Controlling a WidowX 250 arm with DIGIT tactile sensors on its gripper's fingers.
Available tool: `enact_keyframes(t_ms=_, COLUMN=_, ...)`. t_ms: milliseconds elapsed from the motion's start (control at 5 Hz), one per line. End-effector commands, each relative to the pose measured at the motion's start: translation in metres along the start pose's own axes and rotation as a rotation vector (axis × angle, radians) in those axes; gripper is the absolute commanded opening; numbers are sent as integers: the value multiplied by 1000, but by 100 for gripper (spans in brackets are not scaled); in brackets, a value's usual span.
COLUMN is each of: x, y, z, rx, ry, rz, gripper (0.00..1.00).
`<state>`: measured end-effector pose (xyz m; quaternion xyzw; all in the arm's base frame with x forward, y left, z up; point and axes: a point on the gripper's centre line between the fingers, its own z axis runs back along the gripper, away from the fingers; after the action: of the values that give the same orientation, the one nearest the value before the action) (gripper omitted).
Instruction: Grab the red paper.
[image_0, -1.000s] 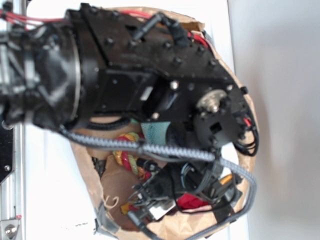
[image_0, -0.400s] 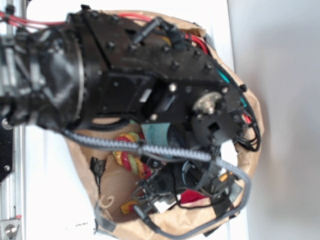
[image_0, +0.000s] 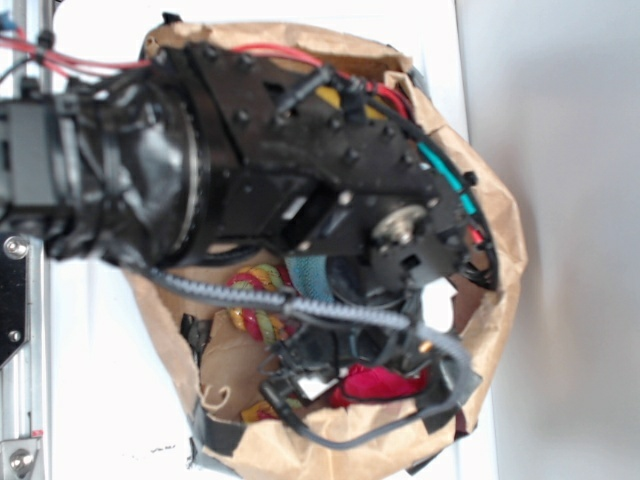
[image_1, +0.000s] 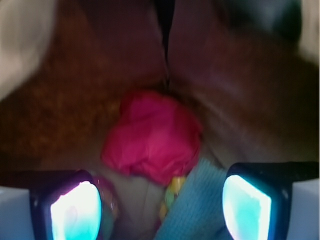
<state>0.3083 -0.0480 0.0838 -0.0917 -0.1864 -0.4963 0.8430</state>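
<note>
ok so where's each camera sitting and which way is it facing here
exterior: above the scene, looking down into the brown paper bag; the black arm fills most of the frame, the gripper low in the bag by the red paper.
wrist: on the arm, facing forward between two fingers at the red paper against the bag wall.
shared: the red paper, bag and gripper.

Red paper (image_1: 152, 135): a crumpled, bright red ball with many creases, lying inside the brown paper bag (image_0: 490, 300). It rests on the bag's floor near the lower rim, partly hidden in the exterior view.
</note>
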Motion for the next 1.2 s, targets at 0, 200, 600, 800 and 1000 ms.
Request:
enact_keyframes(t_ms=0, x=6, y=-7, z=16, rx=23, ry=-23, rz=-50, gripper=100)
enact_keyframes(t_ms=200, x=12, y=-11, z=16, rx=-7, ry=-48, rz=-56, gripper=100)
enact_keyframes(t_ms=600, x=22, y=-15, z=25, rx=-15, ry=-91, rz=-53, gripper=100)
enact_keyframes(t_ms=800, x=26, y=-7, z=23, rx=6, ry=-100, rz=-41, gripper=100)
enact_keyframes(t_ms=1000, x=29, y=1, z=20, rx=38, ry=-111, rz=-7, gripper=100)
